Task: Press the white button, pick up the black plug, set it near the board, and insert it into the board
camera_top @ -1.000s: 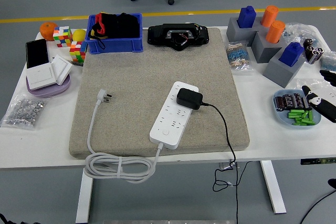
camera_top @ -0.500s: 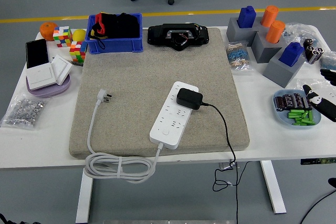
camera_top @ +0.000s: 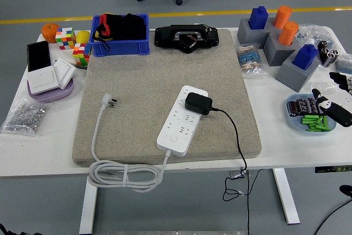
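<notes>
Already the black plug (camera_top: 198,103) is sitting in the white board (camera_top: 182,120) on the grey mat (camera_top: 165,81), so the task is looking close to finished, though whether the white button (camera_top: 174,139) got pressed is not showing. Only the right robot hand (camera_top: 334,103) is showing, hovering over the right tabletop (camera_top: 286,147) edge with fingers loosely spread, holding nothing; no readable writing is appearing anywhere

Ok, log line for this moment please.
right hand: open, at right edge over blue dish | black plug: in power strip | left hand: out of view
</notes>
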{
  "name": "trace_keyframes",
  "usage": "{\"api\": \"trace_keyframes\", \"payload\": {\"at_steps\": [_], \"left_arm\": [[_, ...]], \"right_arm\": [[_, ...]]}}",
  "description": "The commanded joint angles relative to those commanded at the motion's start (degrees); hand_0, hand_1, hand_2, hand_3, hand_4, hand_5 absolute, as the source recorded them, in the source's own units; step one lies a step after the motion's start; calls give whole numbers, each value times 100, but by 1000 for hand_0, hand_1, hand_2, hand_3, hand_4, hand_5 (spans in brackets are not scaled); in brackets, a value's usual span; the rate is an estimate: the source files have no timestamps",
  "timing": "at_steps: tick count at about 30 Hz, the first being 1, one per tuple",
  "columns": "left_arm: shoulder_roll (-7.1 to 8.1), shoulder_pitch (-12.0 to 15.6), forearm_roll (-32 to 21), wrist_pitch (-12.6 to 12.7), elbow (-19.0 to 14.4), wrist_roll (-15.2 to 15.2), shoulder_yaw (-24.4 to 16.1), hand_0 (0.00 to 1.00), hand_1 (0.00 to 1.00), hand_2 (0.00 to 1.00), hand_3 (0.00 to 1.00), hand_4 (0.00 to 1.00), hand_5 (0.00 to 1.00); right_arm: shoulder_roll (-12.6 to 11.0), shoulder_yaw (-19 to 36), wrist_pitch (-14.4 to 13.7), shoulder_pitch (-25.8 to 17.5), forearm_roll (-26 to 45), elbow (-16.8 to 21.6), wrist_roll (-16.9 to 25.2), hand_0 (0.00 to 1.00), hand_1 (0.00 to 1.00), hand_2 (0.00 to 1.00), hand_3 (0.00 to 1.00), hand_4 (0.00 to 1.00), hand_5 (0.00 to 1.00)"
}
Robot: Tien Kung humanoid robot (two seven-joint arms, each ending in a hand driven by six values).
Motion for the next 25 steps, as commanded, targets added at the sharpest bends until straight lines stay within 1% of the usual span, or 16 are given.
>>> {"api": "trace_keyframes", "payload": {"at_steps": [10,19,25], "left_arm": [[46,-2,45,5,0,-23,-21,689,637,612,640,559,202],[-2,6,-3,-6,0,-8,35,689,637,612,640,559,202],[11,-13,-3,-3,0,-14,34,689,637,612,640,559,202]], "right_arm": [[-16,-4,3,13,5,-15,-6,786,731,700,663,866,231],[-14,-34,8,-6,14,-35,-9,785,728,698,657,864,229],[-18,-49,13,0,16,-20,-10,785,728,698,657,864,229]]}}
